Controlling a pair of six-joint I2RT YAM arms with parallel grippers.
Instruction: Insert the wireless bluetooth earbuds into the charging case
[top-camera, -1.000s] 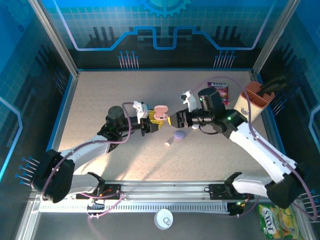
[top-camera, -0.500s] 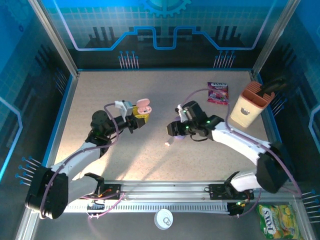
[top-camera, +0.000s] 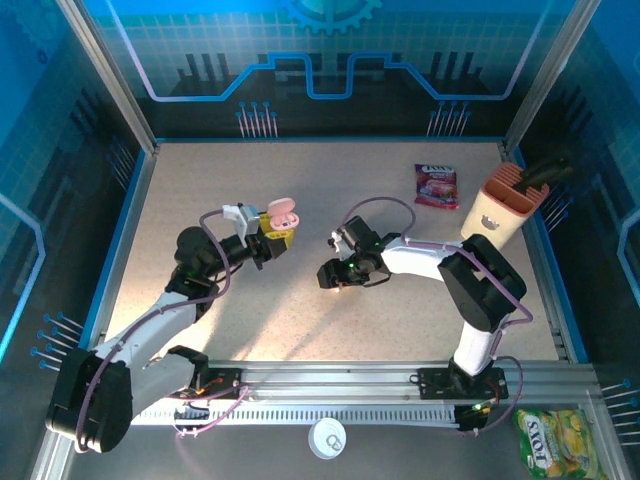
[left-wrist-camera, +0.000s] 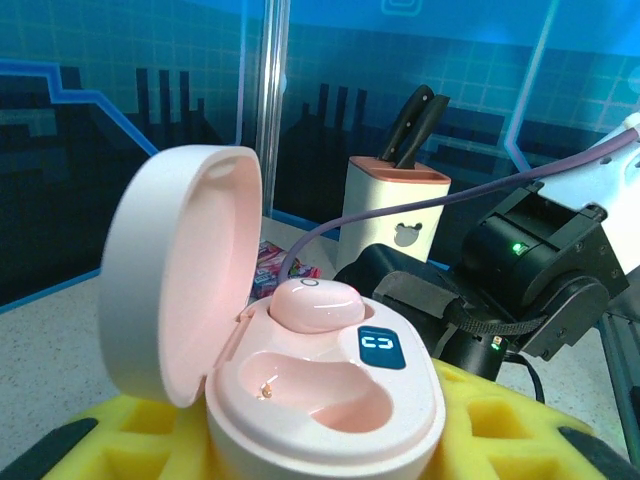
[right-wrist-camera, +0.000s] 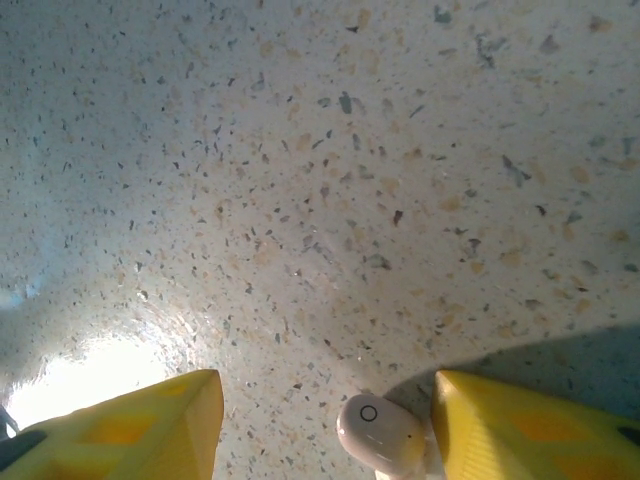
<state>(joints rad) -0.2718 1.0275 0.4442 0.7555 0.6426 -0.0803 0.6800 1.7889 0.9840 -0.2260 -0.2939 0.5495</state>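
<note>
My left gripper (top-camera: 268, 238) is shut on the pink charging case (top-camera: 282, 214) and holds it above the table with its lid up. In the left wrist view the case (left-wrist-camera: 420, 385) sits between yellow foam fingers (left-wrist-camera: 500, 440). One pink earbud (left-wrist-camera: 312, 305) lies in its far slot, and the near slot is bare. My right gripper (top-camera: 333, 274) is down at the table, open. In its wrist view the right gripper (right-wrist-camera: 325, 425) straddles a pale pink earbud (right-wrist-camera: 385, 435) that lies on the table against the right fingertip (right-wrist-camera: 530, 430).
A beige knife block (top-camera: 500, 210) stands at the back right with a candy packet (top-camera: 436, 185) beside it. A yellow snack bag (top-camera: 550, 440) and a white round object (top-camera: 327, 437) lie beyond the front rail. The right arm (left-wrist-camera: 540, 280) is close ahead of the case.
The right gripper has swung left and dropped to the table around the loose earbud, its jaws slightly narrower. The left gripper has drawn back to the left with the open case.
</note>
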